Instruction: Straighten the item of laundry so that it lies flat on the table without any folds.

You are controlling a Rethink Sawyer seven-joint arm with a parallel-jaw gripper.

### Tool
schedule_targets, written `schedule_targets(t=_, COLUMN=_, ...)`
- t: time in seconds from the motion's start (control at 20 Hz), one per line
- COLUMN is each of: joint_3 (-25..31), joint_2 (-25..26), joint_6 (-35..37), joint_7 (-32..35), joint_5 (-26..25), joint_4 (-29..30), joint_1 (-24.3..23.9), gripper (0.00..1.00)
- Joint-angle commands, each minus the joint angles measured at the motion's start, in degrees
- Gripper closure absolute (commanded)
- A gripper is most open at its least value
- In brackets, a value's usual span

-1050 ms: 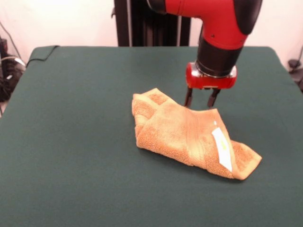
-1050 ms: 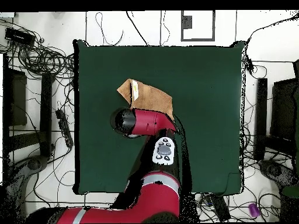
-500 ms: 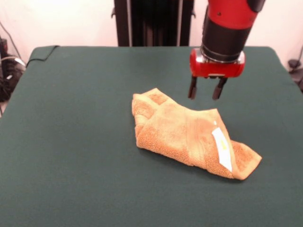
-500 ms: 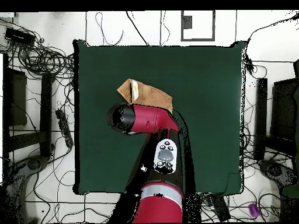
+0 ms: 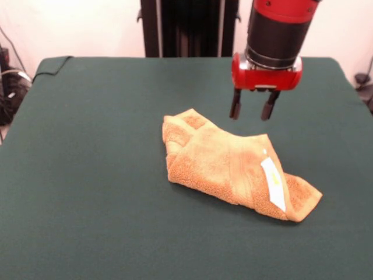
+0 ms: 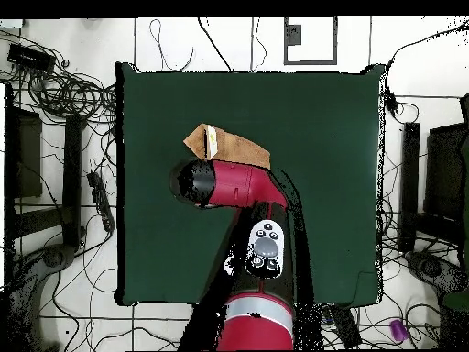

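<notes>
The orange-tan towel [image 5: 233, 166] lies crumpled and folded over itself near the middle of the dark green table [image 5: 87, 175], its white care label [image 5: 273, 184] facing up at the right end. My gripper [image 5: 252, 112] hangs open and empty just above and behind the towel's far edge, not touching it. In the overhead view the towel [image 6: 231, 147] shows partly, with the red arm [image 6: 234, 186] covering its near side and hiding the gripper.
A thin black cable lies across the table's far left corner. The black pedestal [image 5: 186, 26] stands behind the table. Cables and black stands [image 6: 55, 101] lie on the floor around the table.
The gripper has risen a little and shifted slightly toward the towel. The towel has not moved.
</notes>
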Motion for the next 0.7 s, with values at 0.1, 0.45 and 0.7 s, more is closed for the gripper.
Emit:
schedule_targets(t=0.1, joint_3=5.6, joint_2=5.9, joint_6=0.9, joint_7=10.2, joint_5=2.6, joint_4=-2.9, joint_1=-1.9, gripper=0.0)
schedule_targets(t=0.45, joint_3=5.6, joint_2=10.0, joint_6=1.8, joint_7=10.4, joint_5=3.0, joint_4=-8.8, joint_1=-3.3, gripper=0.0)
schedule_targets(t=0.7, joint_3=5.0, joint_2=12.4, joint_6=1.5, joint_7=11.8, joint_5=3.1, joint_4=-11.6, joint_1=-3.3, gripper=0.0)
